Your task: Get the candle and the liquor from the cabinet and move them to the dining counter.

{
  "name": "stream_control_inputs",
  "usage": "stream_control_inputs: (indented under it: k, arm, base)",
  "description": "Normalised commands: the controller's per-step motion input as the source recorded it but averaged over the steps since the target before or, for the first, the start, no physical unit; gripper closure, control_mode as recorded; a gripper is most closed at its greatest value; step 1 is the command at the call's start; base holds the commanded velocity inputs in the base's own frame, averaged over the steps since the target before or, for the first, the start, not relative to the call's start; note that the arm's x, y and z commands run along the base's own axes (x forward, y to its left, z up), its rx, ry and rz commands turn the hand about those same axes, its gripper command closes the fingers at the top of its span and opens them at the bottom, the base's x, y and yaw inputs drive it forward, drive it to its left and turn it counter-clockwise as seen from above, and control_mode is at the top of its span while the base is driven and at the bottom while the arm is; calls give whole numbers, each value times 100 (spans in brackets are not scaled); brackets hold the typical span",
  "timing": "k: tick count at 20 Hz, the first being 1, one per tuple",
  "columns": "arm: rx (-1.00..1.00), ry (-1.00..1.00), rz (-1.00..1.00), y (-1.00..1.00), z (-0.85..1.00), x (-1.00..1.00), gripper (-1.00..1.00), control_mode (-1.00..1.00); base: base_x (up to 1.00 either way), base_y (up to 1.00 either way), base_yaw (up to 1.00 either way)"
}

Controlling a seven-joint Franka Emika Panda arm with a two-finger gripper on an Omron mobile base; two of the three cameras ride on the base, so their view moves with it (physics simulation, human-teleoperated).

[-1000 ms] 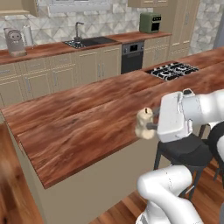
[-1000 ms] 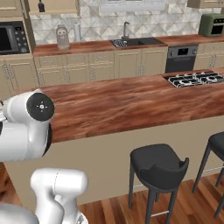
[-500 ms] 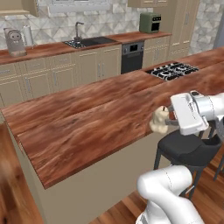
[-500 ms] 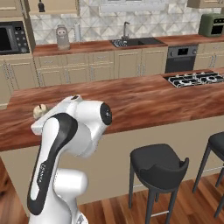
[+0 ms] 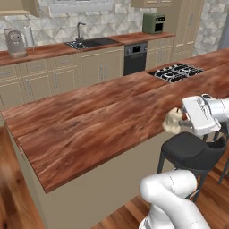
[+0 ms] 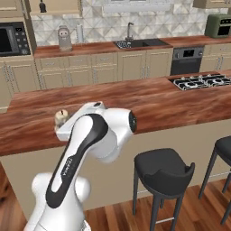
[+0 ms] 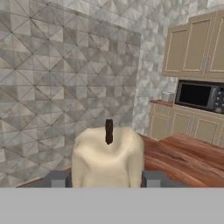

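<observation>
The candle (image 7: 108,156) sits between the two dark fingertips of the claw (image 7: 107,178), one pad against each flank, its short dark wick pointing up the hand view. The claw is clamped on the candle, jaws roughly half apart because the lumpy cream body fills the gap. In the left base view the candle (image 5: 172,122) shows as a pale lump just ahead of the white hand, carried at the near edge of the dining counter (image 5: 89,120); whether it hangs just over the top or just off its rim I cannot tell. In the right base view the candle (image 6: 61,117) peeks out well left of the arm's elbow, over the reddish-brown worktop.

The grip looks chosen for a rounded, soft-sided thing: squeezing across the middle keeps the wick upright and the base free to meet the surface flat. Held well above the worktop, it should still need a clear descent before release.

By my reading, the candle's carry is nearly done and setting it down is the step in hand. The liquor (image 6: 42,6) appears as a small dark bottle up in the cabinet (image 6: 54,6) at the far left of the back wall, above the microwave (image 6: 13,39), so that half of the job is not yet begun. A black stool (image 5: 193,151) stands off to the right of the hand, and the cooktop (image 5: 176,72) lies further along the counter, well apart from the candle.
</observation>
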Motion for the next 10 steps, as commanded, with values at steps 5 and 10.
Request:
stream_control_inputs:
  k: [5,10]
  arm:
    - [3,0,1,-45,-5,60,100,-100]
    - [0,0,0,-34,-1,75,100,-100]
  base:
    - [0,0,0]
    - [0,0,0]
